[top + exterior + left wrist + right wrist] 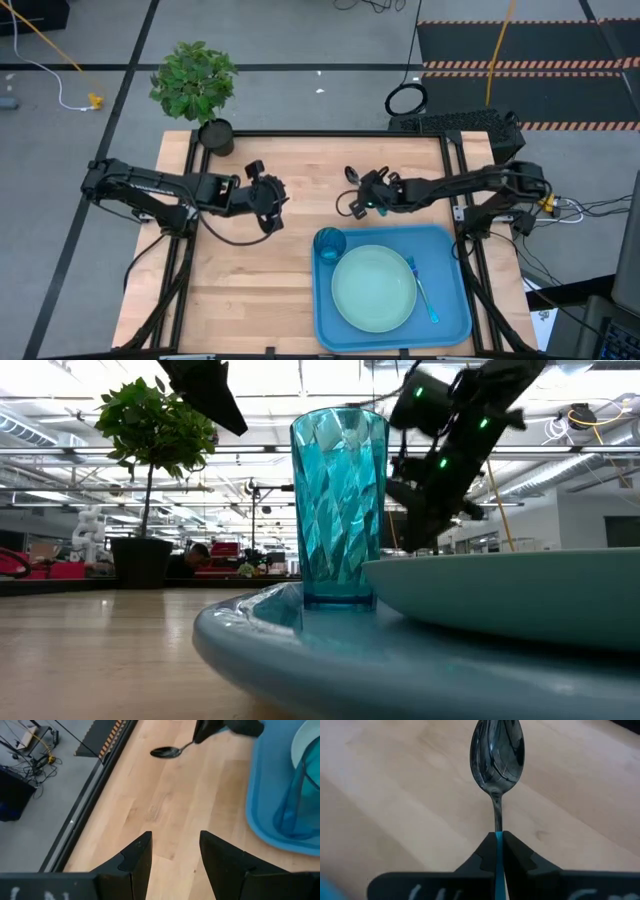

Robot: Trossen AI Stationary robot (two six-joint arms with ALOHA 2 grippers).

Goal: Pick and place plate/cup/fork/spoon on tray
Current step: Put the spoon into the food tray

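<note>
The right end effector (pixel 498 845) is clamped on the thin light blue handle of the spoon (pixel 497 755); the dark shiny bowl projects ahead of the fingers, above the bare wood of the desk (pixel 300 170). In the high view this end effector (pixel 362 195) sits just beyond the far edge of the tray (pixel 455 310), with the spoon bowl (pixel 351 174) pointing toward the far side of the desk.

The left end effector (pixel 175 852) (pixel 268 195) holds nothing; its fingers stand apart with a moderate gap. It is positioned over the desk, left of the tray.

Tray contents: the cup (pixel 330 243) stands upright in the far-left corner; the plate (pixel 373 288) lies at the centre, just beside the cup; the fork (pixel 421 290) lies along the plate's right side.

A potted plant (pixel 195 80) stands at the far-left corner of the desk.
</note>
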